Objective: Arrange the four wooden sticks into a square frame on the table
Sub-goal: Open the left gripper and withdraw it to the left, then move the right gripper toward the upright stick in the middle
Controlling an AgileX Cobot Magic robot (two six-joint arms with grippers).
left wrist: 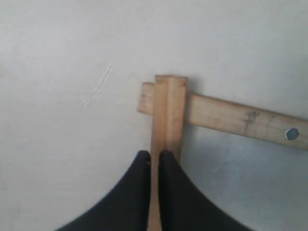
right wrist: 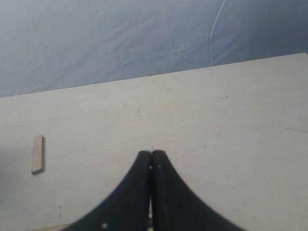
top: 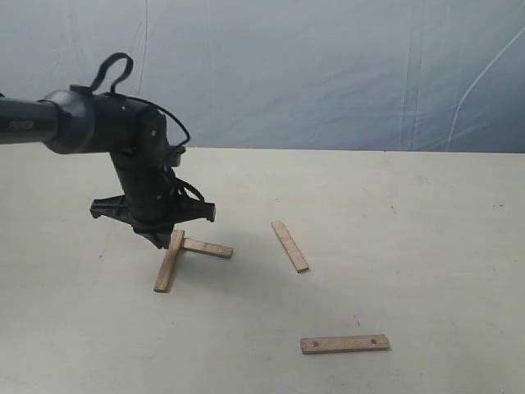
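My left gripper point(top: 167, 238) point(left wrist: 154, 156) is nearly shut with nothing in it, above one wooden stick point(top: 166, 271) point(left wrist: 168, 110). That stick is turned partly onto its edge. Its far end lies across the end of a second stick point(top: 207, 247) point(left wrist: 231, 118), making a corner on the table point(top: 410, 213). A third stick point(top: 289, 245) lies apart at the middle. The fourth stick point(top: 344, 344), with small dark holes near its ends, lies near the front. My right gripper point(right wrist: 151, 154) is shut with nothing in it, above the table point(right wrist: 216, 125), and is out of the exterior view. One stick point(right wrist: 38, 154) shows off to its side.
A blue-grey sheet point(top: 328, 66) hangs behind the table's back edge. The black left arm point(top: 49, 123) reaches in from the left. Bare table surface point(top: 443, 271) spreads to the right of the sticks.
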